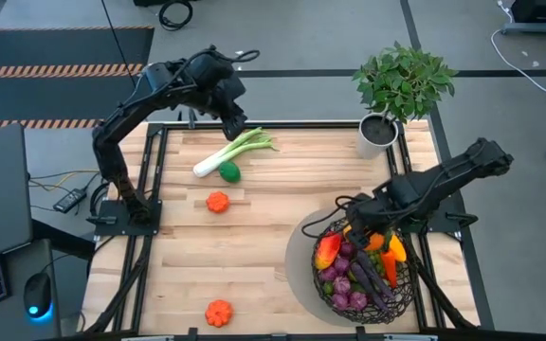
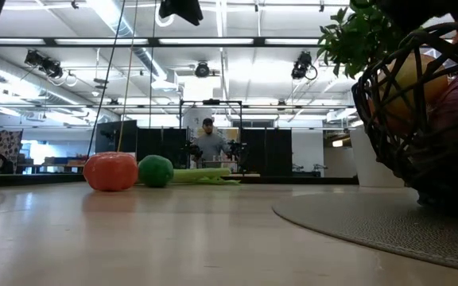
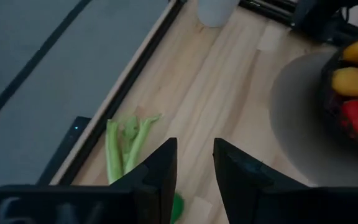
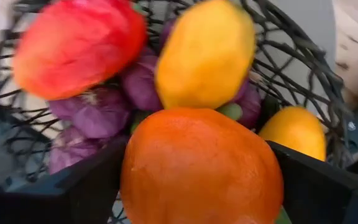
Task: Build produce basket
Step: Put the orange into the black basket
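Note:
The dark wire basket (image 1: 363, 275) stands on a grey round mat and holds red, yellow and purple produce (image 4: 79, 43). My right gripper (image 1: 370, 230) hangs over the basket's far part, opening around an orange (image 4: 201, 165). The green-white leek (image 1: 235, 152), a lime (image 1: 228, 171) and two small orange pumpkins (image 1: 217, 202) (image 1: 219, 313) lie on the table. My left gripper (image 3: 194, 168) is slightly open and empty, hovering above the leek's green leaves (image 3: 126, 146). My right gripper is letting go of the orange between its two fingers (image 4: 86, 186), one on each of its sides (image 4: 135, 180). The fingers point slanting down into the basket. The orange sits just above the yellow pepper (image 4: 204, 53); whether it touches the pile, I cannot tell.
A white pot with a leafy plant (image 1: 379, 133) stands at the far right corner, close behind the right arm. The grey mat (image 1: 301, 256) lies under the basket. Bare wood lies between the pumpkins and the mat. A person (image 2: 207, 143) stands far off in the room.

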You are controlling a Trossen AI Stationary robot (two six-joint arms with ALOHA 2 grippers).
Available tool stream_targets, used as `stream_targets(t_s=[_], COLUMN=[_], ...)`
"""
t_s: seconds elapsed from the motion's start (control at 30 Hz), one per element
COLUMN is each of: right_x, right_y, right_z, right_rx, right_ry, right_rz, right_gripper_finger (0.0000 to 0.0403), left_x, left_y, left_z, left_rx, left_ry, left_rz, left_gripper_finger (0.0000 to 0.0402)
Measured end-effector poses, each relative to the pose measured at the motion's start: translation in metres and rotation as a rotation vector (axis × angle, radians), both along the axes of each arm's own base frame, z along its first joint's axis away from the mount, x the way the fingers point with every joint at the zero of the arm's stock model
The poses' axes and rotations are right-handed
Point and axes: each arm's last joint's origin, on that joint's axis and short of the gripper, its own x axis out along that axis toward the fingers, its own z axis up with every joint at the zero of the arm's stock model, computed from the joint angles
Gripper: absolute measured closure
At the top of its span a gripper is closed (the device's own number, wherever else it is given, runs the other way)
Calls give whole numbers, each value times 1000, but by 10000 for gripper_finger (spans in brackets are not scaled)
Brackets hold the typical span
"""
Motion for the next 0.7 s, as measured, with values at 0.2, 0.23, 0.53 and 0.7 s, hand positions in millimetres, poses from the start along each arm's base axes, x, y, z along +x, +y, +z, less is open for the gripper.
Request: stream_targets(t_s=[0.2,0.23,0.53,0.7], right_x=[-1,0,5,5], right_y=[3,3,5,8], right_z=[-5,-4,-3,-3], right_rx=[-32,-34,-1,39], right_ry=[3,-11,-55,-44], right_rz=[-47,-57,-118,-92], right_gripper_finger=[7,6,4,4], left_x=[-8,-10,-8,-9], left_y=[14,18,45,38], left_z=[-3,-6,-75,-119], left_rx=[37,32,-146,-251], left_ry=[45,59,259,364], left_rz=[-8,1,23,31], left_gripper_finger=[286,284,249,234])
